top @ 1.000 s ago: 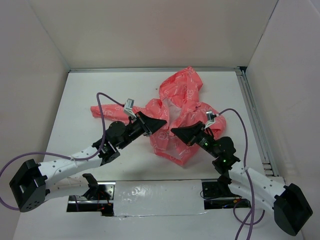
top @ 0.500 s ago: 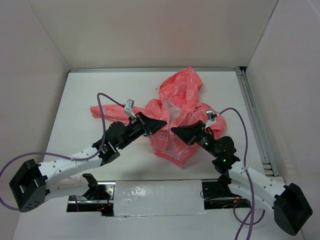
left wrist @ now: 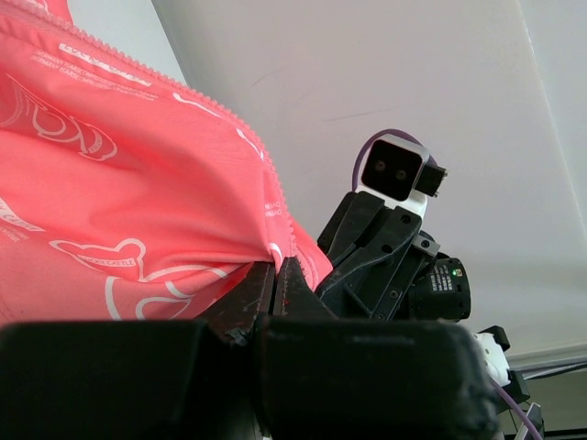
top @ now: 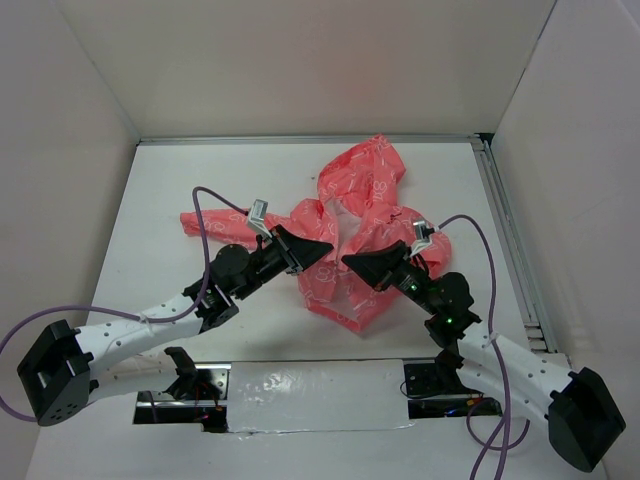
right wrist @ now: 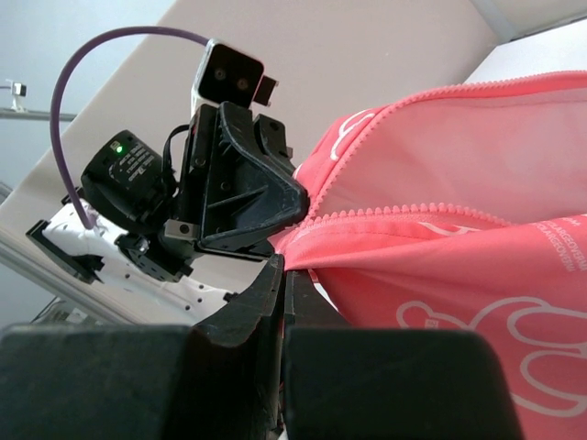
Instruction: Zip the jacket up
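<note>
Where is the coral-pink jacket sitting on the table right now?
Top view: the crumpled coral-pink thin fabric jacket lies centre-right on the white table, its near part pinched by the left gripper and right gripper.

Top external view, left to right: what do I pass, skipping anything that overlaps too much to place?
In order: left arm's base → left claw → right claw → right arm's base. The jacket spans both claws, so it is left out.
</note>
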Tool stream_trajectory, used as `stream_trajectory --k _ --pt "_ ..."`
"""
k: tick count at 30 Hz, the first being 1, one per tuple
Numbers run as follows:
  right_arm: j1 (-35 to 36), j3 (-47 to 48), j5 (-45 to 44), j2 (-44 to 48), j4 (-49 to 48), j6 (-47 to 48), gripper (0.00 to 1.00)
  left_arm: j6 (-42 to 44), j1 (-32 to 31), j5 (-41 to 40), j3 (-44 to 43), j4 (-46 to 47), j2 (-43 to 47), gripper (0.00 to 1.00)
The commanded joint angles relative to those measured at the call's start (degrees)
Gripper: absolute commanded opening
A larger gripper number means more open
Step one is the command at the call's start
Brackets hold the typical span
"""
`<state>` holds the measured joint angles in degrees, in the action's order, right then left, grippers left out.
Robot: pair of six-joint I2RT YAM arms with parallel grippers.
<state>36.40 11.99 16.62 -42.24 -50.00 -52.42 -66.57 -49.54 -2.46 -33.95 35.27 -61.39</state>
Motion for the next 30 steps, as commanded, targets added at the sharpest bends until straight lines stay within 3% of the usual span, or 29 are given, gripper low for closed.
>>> stream_trajectory --k 1,30 --pt "0.42 3.13 2.89 -0.21 -3.09 0.83 0.00 -0.06 -0.21 0.88 -0.41 5.52 0.92 0.00" --pt "0.60 1.90 -0.36 2.16 1.66 1.54 0.00 3.46 -0.21 1.14 -1.47 5.07 1.71 0.00"
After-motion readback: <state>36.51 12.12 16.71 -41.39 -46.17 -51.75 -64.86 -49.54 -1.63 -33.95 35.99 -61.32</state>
